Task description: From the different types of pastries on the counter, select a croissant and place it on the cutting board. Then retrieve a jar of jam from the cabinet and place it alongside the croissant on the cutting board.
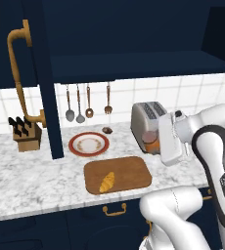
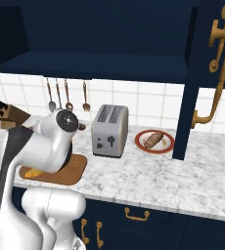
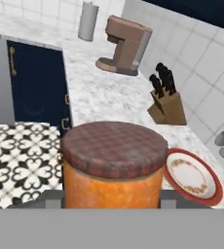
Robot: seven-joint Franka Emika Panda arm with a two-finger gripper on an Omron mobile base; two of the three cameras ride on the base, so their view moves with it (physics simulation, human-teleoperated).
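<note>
An orange-brown jar of jam [image 3: 111, 170] with a darker checked lid sits large between my fingers in the hand view, and my gripper [image 1: 153, 144] is shut on it. From the left base view the jar [image 1: 150, 138] hangs above the counter [image 1: 31, 176], in front of the toaster and right of the cutting board [image 1: 129, 173]. The golden croissant [image 1: 107, 181] lies on the board's near left part. The navy cabinet door [image 1: 46, 73] with its brass handle stands open. In the right base view my arm covers most of the board [image 2: 73, 171].
A red-rimmed plate [image 1: 88, 144] and a tiny dark lump [image 1: 107, 130] lie behind the board. The toaster [image 1: 146, 117] stands right behind the jar. A knife block [image 1: 26, 134] is at far left. Another plate [image 2: 154, 140] holds a brown pastry. Utensils hang on the wall.
</note>
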